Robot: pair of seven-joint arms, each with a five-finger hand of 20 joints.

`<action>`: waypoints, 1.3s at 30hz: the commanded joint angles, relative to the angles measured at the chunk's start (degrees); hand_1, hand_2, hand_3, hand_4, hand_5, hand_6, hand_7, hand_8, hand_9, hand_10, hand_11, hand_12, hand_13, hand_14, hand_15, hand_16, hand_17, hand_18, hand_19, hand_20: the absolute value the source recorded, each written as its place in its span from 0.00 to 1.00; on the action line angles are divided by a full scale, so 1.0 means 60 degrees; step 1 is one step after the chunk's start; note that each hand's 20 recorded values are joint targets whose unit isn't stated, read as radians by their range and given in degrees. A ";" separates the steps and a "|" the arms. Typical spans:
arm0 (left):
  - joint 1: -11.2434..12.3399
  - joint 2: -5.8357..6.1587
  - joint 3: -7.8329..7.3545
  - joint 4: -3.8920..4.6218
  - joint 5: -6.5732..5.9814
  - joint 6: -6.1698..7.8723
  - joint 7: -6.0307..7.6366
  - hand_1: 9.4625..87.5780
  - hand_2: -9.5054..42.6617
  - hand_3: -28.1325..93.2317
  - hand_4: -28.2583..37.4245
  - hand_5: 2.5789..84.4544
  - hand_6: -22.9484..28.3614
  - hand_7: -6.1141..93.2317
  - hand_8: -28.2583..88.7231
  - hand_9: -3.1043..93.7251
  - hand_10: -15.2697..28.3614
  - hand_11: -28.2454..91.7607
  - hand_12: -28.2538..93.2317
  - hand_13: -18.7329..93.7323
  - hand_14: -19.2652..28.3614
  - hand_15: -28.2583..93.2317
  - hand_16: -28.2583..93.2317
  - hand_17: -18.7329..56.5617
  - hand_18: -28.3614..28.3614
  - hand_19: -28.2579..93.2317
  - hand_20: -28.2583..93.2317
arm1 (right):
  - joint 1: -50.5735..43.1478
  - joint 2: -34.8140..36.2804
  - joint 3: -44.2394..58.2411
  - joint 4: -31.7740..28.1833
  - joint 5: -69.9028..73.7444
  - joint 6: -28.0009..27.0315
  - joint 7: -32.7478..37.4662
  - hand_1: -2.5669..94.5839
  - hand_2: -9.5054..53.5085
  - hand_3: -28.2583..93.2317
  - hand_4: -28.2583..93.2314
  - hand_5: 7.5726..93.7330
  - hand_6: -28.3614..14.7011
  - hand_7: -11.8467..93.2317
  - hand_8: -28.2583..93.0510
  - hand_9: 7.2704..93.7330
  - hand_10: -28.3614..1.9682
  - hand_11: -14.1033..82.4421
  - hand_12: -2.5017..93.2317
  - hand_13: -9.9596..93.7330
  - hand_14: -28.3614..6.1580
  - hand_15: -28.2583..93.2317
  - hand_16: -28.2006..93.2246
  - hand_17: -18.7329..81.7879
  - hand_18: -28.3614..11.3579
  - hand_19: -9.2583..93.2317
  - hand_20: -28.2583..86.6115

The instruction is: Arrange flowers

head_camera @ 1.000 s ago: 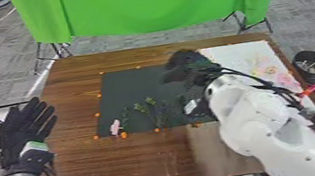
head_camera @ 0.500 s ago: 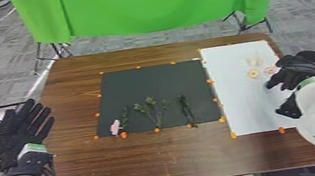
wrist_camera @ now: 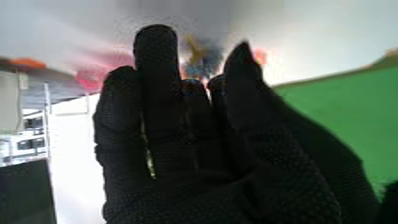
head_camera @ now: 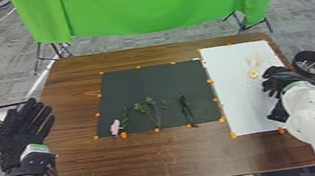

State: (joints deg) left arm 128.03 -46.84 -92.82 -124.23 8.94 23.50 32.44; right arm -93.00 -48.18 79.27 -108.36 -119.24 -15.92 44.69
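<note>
My right hand (head_camera: 278,79) is over the right side of the white sheet (head_camera: 245,113), fingers straight and close together. Beside it on the sheet lies a pale yellow flower (head_camera: 253,73). In the right wrist view, blurred pink (wrist_camera: 92,77) and orange (wrist_camera: 260,56) blooms show beyond the fingertips of that hand (wrist_camera: 218,165); contact cannot be told. On the dark mat (head_camera: 140,81) lie a pink flower (head_camera: 115,127), a green sprig (head_camera: 151,108) and a darker stem (head_camera: 186,109). My left hand (head_camera: 23,127) is open at the table's left edge.
A black bucket (head_camera: 313,56) stands off the table's right edge. Small orange markers (head_camera: 234,135) line the mat and the sheet. The brown table (head_camera: 147,161) surrounds both, and a green cloth (head_camera: 146,6) hangs behind it.
My right hand has swung right from the mat's far right corner to the sheet's right side, then shifted slightly back left, now covering a flower seen earlier. The left hand has stayed still.
</note>
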 commanded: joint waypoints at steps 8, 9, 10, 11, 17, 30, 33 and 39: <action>0.0051 -0.0210 -0.0014 -0.0027 0.0053 -0.0060 -0.0356 0.25 0.47 0.82 0.00 0.55 0.65 0.23 0.16 0.44 0.72 0.45 0.33 0.42 0.74 0.58 0.16 0.17 0.78 0.57 0.29 | -0.0686 -0.0319 -0.0244 0.0418 -0.0281 0.1005 0.0325 0.58 0.22 0.85 0.00 0.61 0.59 0.28 0.16 0.65 0.54 0.30 0.19 0.72 0.57 0.55 0.48 0.53 0.23 0.87 0.51; 0.0053 -0.0219 -0.0020 -0.0023 0.0043 -0.0073 -0.0376 0.25 0.48 0.82 0.00 0.55 0.65 0.23 0.16 0.44 0.72 0.45 0.33 0.42 0.74 0.58 0.16 0.17 0.78 0.57 0.29 | -0.0719 -0.0318 -0.0292 0.0417 -0.0453 0.1242 0.0244 0.60 0.21 0.83 0.00 0.65 0.60 0.29 0.19 0.73 0.57 0.29 0.26 0.74 0.59 0.54 0.49 0.53 0.24 0.87 0.51; 0.0065 -0.0213 -0.0017 -0.0037 0.0013 -0.0076 -0.0377 0.25 0.48 0.82 0.00 0.55 0.65 0.22 0.16 0.44 0.72 0.45 0.33 0.42 0.74 0.58 0.16 0.17 0.78 0.57 0.29 | -0.0716 -0.0270 -0.0397 0.0411 -0.0559 0.1509 0.0186 0.62 0.20 0.82 0.00 0.68 0.61 0.30 0.20 0.77 0.60 0.28 0.29 0.75 0.59 0.54 0.50 0.54 0.24 0.87 0.52; 0.0073 -0.0212 -0.0010 -0.0049 -0.0013 -0.0062 -0.0366 0.25 0.48 0.82 0.00 0.55 0.65 0.22 0.16 0.44 0.72 0.45 0.33 0.42 0.75 0.58 0.16 0.17 0.78 0.57 0.29 | -0.0709 -0.0276 -0.0452 0.0407 -0.0681 0.1694 0.0121 0.63 0.19 0.81 0.00 0.71 0.62 0.31 0.21 0.80 0.62 0.28 0.32 0.76 0.60 0.54 0.51 0.54 0.24 0.87 0.52; 0.0081 -0.0224 0.0020 -0.0059 -0.0101 0.0013 -0.0370 0.25 0.48 0.82 0.00 0.55 0.65 0.22 0.16 0.44 0.72 0.45 0.33 0.42 0.75 0.58 0.16 0.16 0.78 0.57 0.30 | -0.0500 -0.0146 -0.0712 0.0245 -0.0869 0.2498 -0.0153 0.65 0.16 0.81 0.00 0.75 0.62 0.29 0.22 0.84 0.63 0.26 0.34 0.79 0.62 0.55 0.53 0.56 0.22 0.89 0.55; 0.0175 -0.0160 -0.0059 -0.0118 -0.0081 0.0109 -0.0359 0.24 0.48 0.82 0.00 0.55 0.65 0.22 0.16 0.44 0.72 0.45 0.33 0.42 0.75 0.59 0.16 0.16 0.78 0.57 0.30 | 0.2432 -0.0704 -0.2925 -0.0575 -0.1062 0.2446 -0.1390 0.65 0.14 0.82 0.00 0.78 0.62 0.28 0.23 0.87 0.62 0.27 0.36 0.81 0.61 0.56 0.54 0.56 0.22 0.89 0.56; 0.0136 -0.0119 -0.0015 -0.0120 -0.0087 0.0124 -0.0345 0.24 0.48 0.82 0.00 0.56 0.65 0.22 0.16 0.44 0.72 0.45 0.33 0.42 0.75 0.59 0.16 0.16 0.78 0.57 0.30 | 0.3564 -0.1421 -0.3872 -0.0240 -0.1035 0.2194 -0.1852 0.65 0.14 0.82 0.00 0.78 0.62 0.28 0.23 0.87 0.62 0.26 0.36 0.81 0.61 0.56 0.54 0.56 0.22 0.89 0.56; -0.0055 -0.0100 0.0157 -0.0053 0.0022 0.0034 -0.0583 0.24 0.48 0.82 0.00 0.56 0.65 0.22 0.16 0.44 0.73 0.45 0.33 0.42 0.75 0.59 0.16 0.16 0.78 0.57 0.30 | 0.5046 -0.3016 -0.5531 0.1115 -0.1273 0.1849 -0.2690 0.65 0.14 0.83 0.00 0.78 0.62 0.28 0.24 0.87 0.62 0.26 0.36 0.81 0.61 0.56 0.54 0.56 0.22 0.89 0.57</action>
State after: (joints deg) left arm 128.31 -47.53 -92.62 -124.49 8.65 23.76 30.63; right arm -74.26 -54.10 54.08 -106.86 -125.17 -2.32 33.18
